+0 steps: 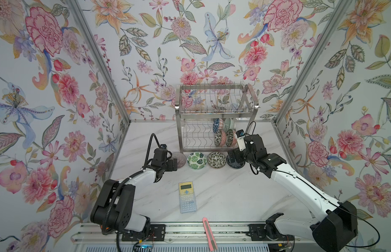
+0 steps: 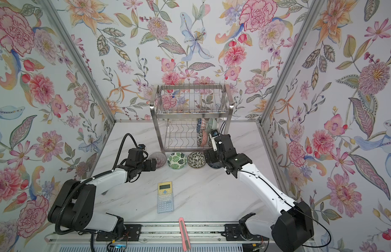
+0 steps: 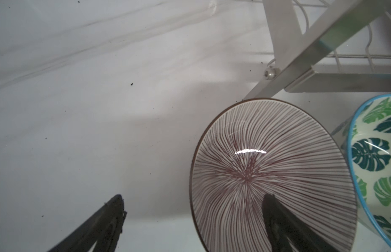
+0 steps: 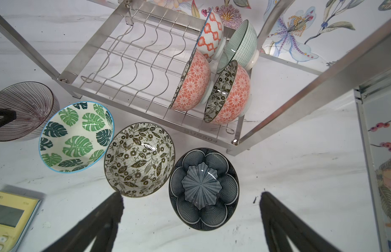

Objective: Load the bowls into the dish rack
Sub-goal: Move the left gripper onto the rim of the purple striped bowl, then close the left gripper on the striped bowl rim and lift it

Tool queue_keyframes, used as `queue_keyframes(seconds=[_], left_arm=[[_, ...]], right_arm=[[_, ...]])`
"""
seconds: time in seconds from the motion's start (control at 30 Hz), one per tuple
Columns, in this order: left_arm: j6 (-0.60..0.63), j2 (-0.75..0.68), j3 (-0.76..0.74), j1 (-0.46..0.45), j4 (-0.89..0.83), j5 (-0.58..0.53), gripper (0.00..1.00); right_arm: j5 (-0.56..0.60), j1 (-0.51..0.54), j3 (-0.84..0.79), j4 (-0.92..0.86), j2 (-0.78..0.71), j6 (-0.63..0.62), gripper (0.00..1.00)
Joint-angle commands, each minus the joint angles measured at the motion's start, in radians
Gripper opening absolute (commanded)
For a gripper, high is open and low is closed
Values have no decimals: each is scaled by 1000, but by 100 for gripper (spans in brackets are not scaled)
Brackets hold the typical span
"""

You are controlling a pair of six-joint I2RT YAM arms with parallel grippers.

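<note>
The dish rack (image 1: 214, 116) stands at the back, and several bowls (image 4: 194, 80) lean on edge in its lower tier at the right end. In front of it lies a row of bowls: purple-striped (image 3: 266, 165), green leaf (image 1: 196, 160), black-white floral (image 1: 216, 160) and dark blue (image 4: 204, 189). My left gripper (image 3: 193, 197) is open astride the striped bowl's rim, with one finger over its inside and the other over the table. The right gripper (image 4: 190, 196) hangs open well above the dark blue bowl, which lies below its fingers without touching them. In both top views that gripper partly hides the bowl.
A yellow and blue calculator (image 1: 187, 197) lies mid-table, nearer the front. A pink utility knife (image 1: 208, 233) rests across the front rail. Floral walls with aluminium posts close in the left, right and back. The rack's leg (image 3: 321, 35) stands close beside the striped bowl.
</note>
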Motion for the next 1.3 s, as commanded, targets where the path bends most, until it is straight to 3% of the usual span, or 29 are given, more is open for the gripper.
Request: queue_keyframes(seconds=[0.0,0.37,0.57,0.67,0.93,1.13,1.27], left_arm=[[-15,33,-7,18,60,37,92],[-8,68,1,39,87,58,42],[-4,65,6,45,80,57,20],[3,48,2,47,78,55,0],[19,-42,-22,49,65,31,0],[39,-204,-25,42,32,-10,0],[58,-318,-15,-31,20,-72,0]], right_arm=[[-14,-7,-9,5,-14,14,99],[-15,-10,-12,5,-15,11,99],[-11,-11,-12,5,-13,12,99],[-10,-10,-15,6,-20,12,99],[-10,-10,-17,4,-20,11,99],[-21,-9,-9,2,-25,13,99],[-50,-4,6,5,-20,42,99]])
